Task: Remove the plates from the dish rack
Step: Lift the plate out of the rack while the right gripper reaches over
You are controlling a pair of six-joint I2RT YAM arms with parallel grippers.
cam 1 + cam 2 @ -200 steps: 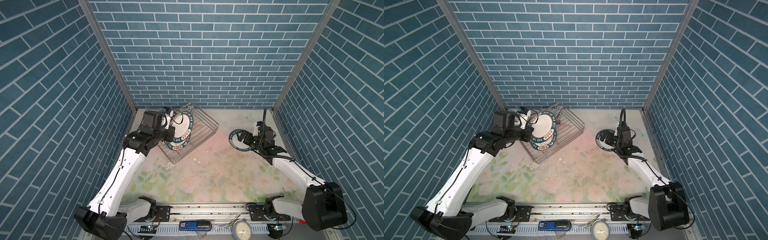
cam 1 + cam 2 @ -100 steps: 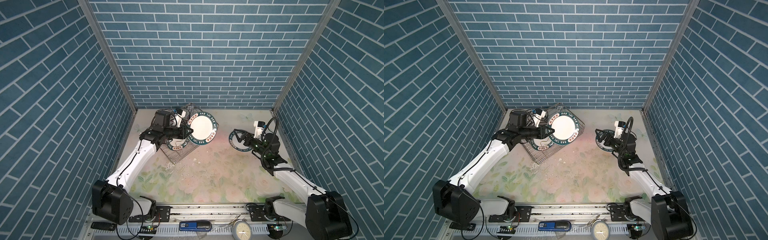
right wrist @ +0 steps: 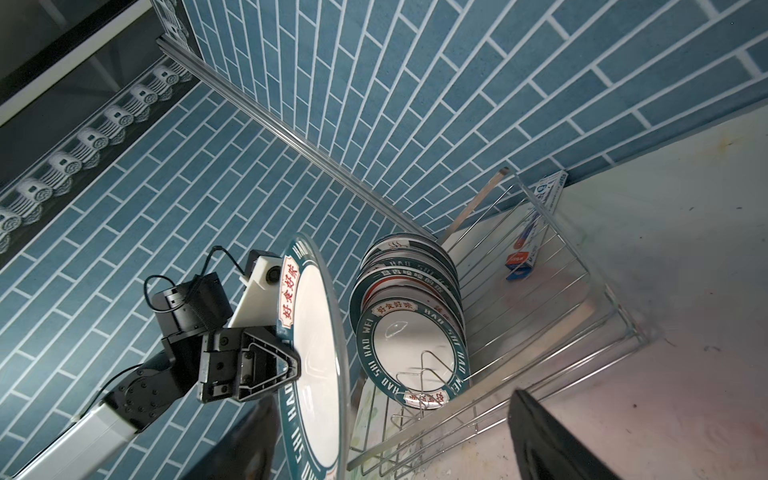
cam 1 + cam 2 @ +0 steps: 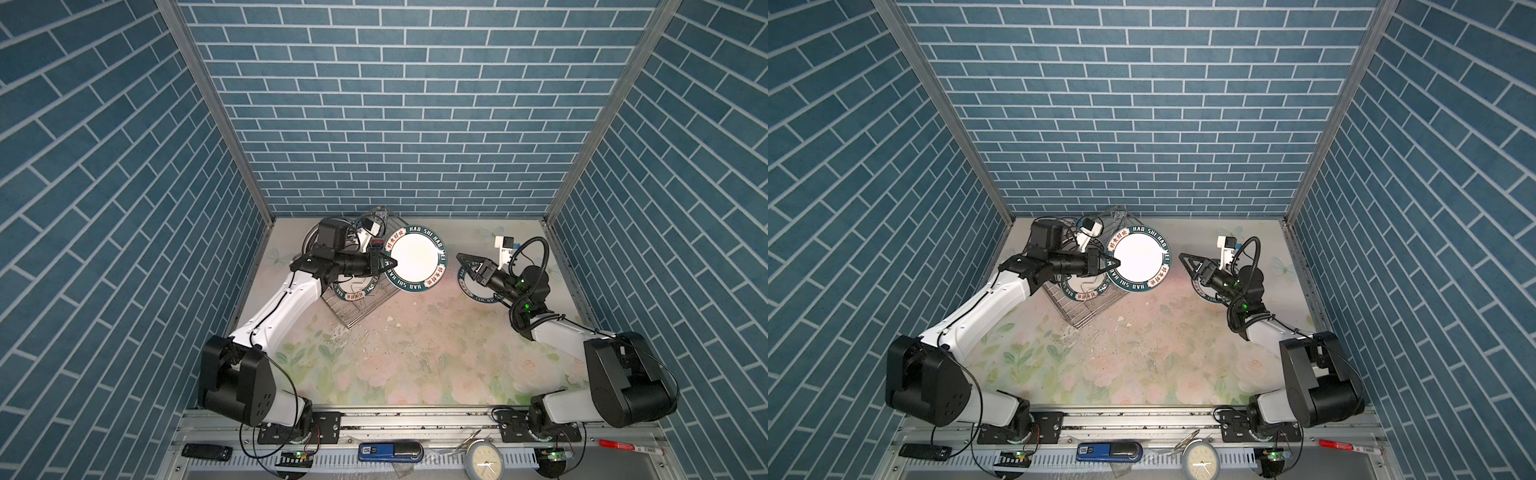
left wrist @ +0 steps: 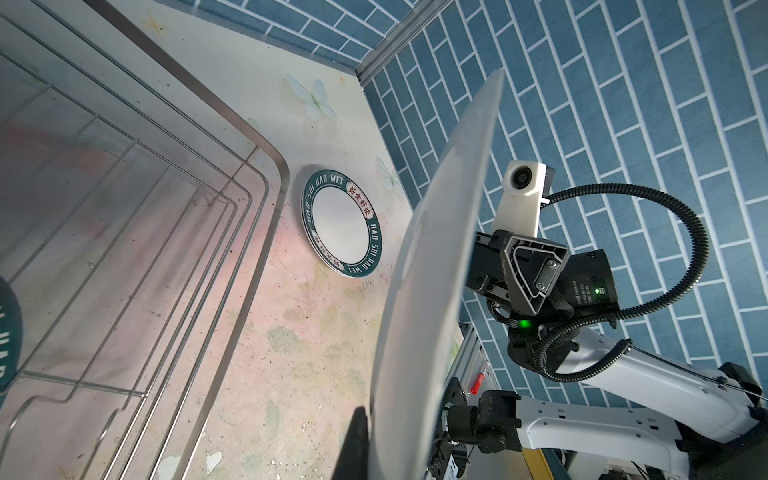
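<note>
My left gripper is shut on the left rim of a white plate with a dark teal lettered rim, held in the air over the right side of the dish rack. In the left wrist view the held plate shows edge-on. Several more plates stand in the rack. One plate lies flat on the table at the right. Above that plate my right gripper is open and points at the held plate, a small gap away. The same grip shows in the other top view.
A small blue and red box lies in the far end of the rack. On the front rail are a small clock, a blue device and a red pen. Tiled walls close in on three sides.
The left arm has lifted the plate out of the rack and swung it right, its face tilted toward the front. The right gripper has left the table plate, turned toward the held plate and narrowed a little.
</note>
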